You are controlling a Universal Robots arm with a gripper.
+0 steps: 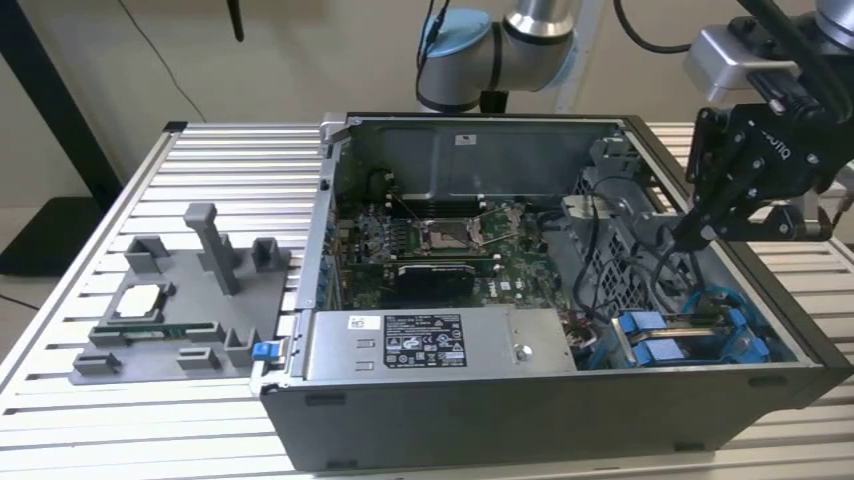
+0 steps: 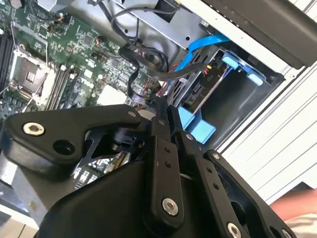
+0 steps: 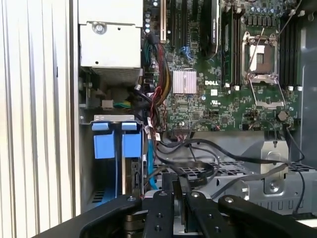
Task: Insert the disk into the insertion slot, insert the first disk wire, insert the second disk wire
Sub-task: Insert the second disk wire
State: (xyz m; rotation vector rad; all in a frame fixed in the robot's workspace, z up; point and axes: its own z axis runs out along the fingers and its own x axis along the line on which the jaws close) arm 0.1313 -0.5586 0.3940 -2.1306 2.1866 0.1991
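The disk [image 1: 695, 321] stands on edge inside the insertion slot [image 3: 114, 119], at the case corner on the exterior view's right. Its blue carrier tabs [image 3: 104, 145] stick out of the bay. My black gripper [image 1: 694, 236] hangs just above that bay, over a tangle of cables. In both wrist views the fingers [image 2: 159, 148] come together at the tips, and a black wire [image 2: 132, 82] loops right up to them. The gripper [image 3: 179, 182] looks shut on that wire's end. A blue wire [image 2: 198, 47] runs into the bay beside the disk.
The open computer case [image 1: 534, 420] lies on a slatted table. Inside are the motherboard [image 1: 441, 245] and a grey power-supply box [image 1: 441, 340]. A grey fixture [image 1: 174, 300] holding small parts sits at the exterior view's left. Loose black cables [image 3: 208, 148] cross the drive cage.
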